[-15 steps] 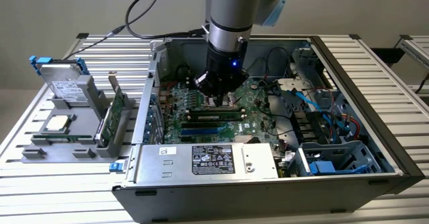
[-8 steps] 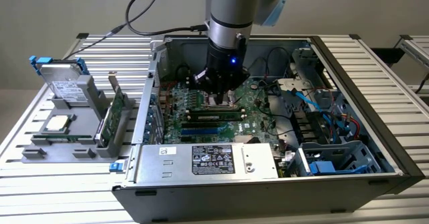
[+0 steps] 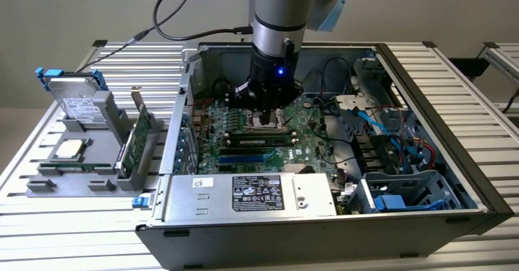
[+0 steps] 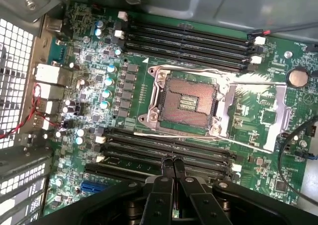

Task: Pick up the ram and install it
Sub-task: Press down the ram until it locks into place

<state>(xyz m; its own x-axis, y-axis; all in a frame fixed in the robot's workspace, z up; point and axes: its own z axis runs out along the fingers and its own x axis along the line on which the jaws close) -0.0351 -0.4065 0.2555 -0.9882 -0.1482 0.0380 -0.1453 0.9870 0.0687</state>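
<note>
Robotics lab bench, slatted aluminium table, opened computer case, parts fixture

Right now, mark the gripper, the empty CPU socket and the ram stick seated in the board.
gripper [image 4: 173, 166], wrist view, between the closed fingertips.
CPU socket [image 4: 188, 101], wrist view, centre of the bare contact field.
ram [image 3: 259, 140], exterior view, middle of the stick's top edge, in a slot just below the gripper.

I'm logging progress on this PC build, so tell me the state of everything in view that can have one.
gripper: shut, above the memory slots
ram: lying in a motherboard slot; latching cannot be told
processor socket: open, empty
computer case: side open
processor chip: flat on the holder outside the case
expansion card: upright in the holder
</note>
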